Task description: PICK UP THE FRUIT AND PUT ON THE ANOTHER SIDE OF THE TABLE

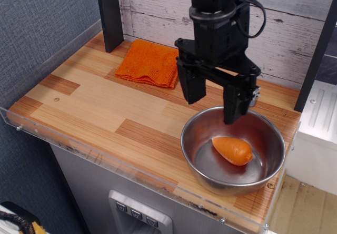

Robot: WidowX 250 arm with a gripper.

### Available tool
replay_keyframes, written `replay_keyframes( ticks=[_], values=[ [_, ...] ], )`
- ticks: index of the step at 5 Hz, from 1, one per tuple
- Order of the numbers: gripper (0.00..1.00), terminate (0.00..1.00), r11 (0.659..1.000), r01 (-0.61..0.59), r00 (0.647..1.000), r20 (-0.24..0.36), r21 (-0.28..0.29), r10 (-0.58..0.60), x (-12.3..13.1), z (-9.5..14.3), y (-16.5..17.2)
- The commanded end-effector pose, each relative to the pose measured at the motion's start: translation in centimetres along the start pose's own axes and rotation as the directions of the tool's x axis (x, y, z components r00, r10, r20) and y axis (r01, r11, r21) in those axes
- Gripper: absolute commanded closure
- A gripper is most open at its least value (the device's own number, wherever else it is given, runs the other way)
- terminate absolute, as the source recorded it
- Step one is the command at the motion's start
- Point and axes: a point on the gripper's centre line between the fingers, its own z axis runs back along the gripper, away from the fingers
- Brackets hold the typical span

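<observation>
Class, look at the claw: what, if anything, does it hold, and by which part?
Nothing. The claw hangs open and empty above the steel bowl's rim; the orange toy fruit lies untouched inside the bowl.

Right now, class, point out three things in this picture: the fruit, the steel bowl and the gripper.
fruit (233,150), main camera view, middle of its orange body.
steel bowl (203,172), main camera view, bare inner wall at left.
gripper (212,103), main camera view, midway between the two fingertips.
</observation>
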Motion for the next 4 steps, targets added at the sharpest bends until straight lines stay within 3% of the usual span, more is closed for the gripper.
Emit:
replay_keyframes(
  ticks=[1,3,4],
  values=[
    [0.0,0.0,0.998,0.063,0.998,-0.003,0.008,-0.063,0.5,-2.8,-1.0],
    [0.0,0.0,0.996,0.082,0.996,0.045,0.027,-0.083,3.5,-5.5,-1.5],
    [0.0,0.0,0.981,0.181,0.978,0.09,0.073,-0.187,4.7,-7.0,-2.9]
  ],
)
